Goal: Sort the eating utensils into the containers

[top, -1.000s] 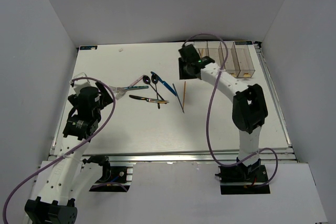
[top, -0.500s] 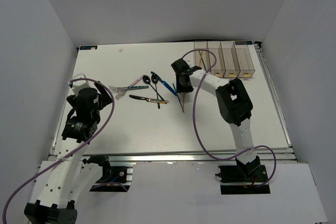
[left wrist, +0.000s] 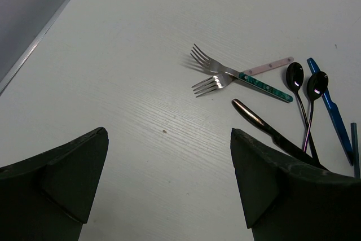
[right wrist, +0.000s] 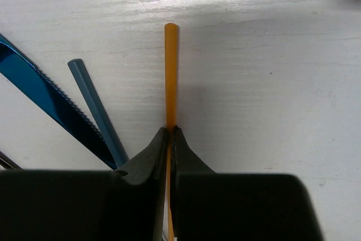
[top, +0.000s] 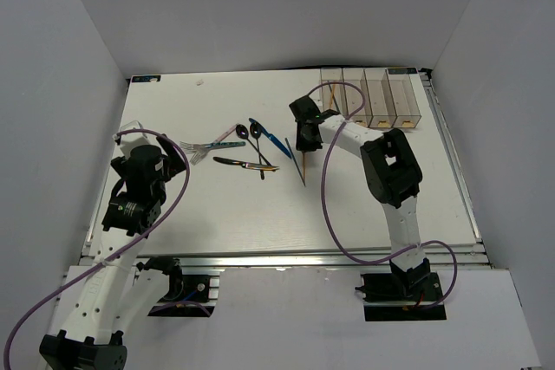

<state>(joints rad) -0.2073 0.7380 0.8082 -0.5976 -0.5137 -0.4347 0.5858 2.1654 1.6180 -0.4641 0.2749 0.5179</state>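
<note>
The right gripper is clenched on the orange chopstick, which lies flat on the white table near its middle, its far end pointing away from the fingers. Just to the left of it a blue-grey chopstick is seen, slanting so that its near part runs under the gripper's left finger. Further left, close beside that chopstick, the serrated blade of a blue knife is laid. Only the edge of a bin is seen on the right side of the orange chopstick.

To the left of this group the remaining cutlery is spread. Two forks are crossed at their necks, one with a pink handle and one with a green handle. Two black spoons are placed side by side, bowls toward the far edge. A dark knife is laid nearer, across the spoon handles. In all, two forks, two spoons, two knives and two chopsticks are counted on the table.

Four clear bins are joined in a row at the far right, apart from the right gripper.

The left gripper is held wide apart and empty above bare table, left of the forks.
</note>
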